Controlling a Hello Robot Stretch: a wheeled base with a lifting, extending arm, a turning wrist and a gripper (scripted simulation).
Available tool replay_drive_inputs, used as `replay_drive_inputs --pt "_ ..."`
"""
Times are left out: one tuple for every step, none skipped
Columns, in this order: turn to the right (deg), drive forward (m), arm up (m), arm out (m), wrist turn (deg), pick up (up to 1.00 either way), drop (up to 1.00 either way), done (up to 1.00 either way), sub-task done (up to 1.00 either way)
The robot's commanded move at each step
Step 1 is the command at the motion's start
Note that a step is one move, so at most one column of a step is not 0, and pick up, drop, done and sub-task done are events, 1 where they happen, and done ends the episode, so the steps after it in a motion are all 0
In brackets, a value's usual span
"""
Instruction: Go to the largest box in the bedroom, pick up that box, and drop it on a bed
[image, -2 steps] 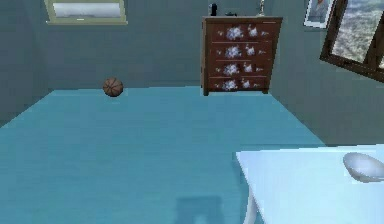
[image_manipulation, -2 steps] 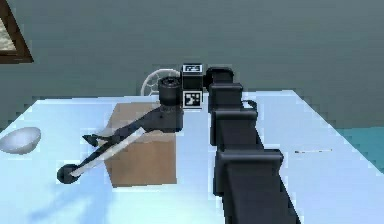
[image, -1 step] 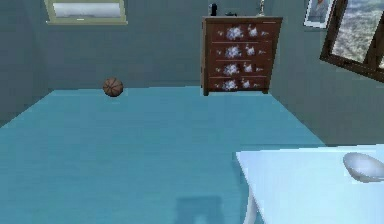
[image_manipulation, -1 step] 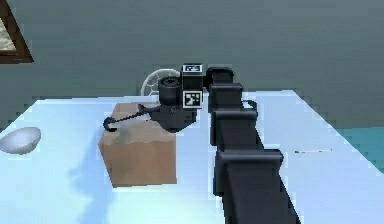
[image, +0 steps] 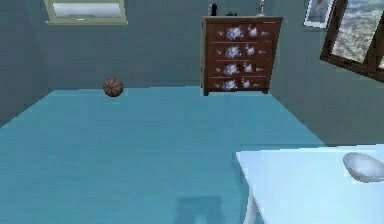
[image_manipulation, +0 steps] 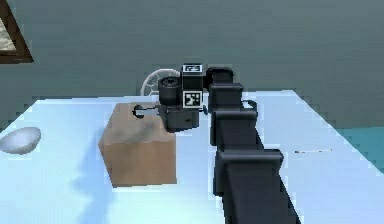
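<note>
In the arm side view the brown box (image_manipulation: 138, 150) stands on the pale table (image_manipulation: 300, 120), just left of the arm (image_manipulation: 240, 140). The claw (image_manipulation: 141, 113) points toward the picture's left at the box's far top edge. Whether it is over the box or touching it cannot be told, nor can the claw's own state or whether it holds anything. The box looks nearly cubic, with no clear long axis, and its top looks closed. A white bowl (image_manipulation: 20, 140) sits well apart near the table's left end, and nothing can be made out in it.
</note>
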Motion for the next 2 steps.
replay_drive_inputs --pt "0.0 0.0 -0.1 0.0 0.0 0.0 0.0 0.0 0.0" --pt "0.0 0.0 0.0 0.0 0.0 1.0 0.0 0.0 0.0"
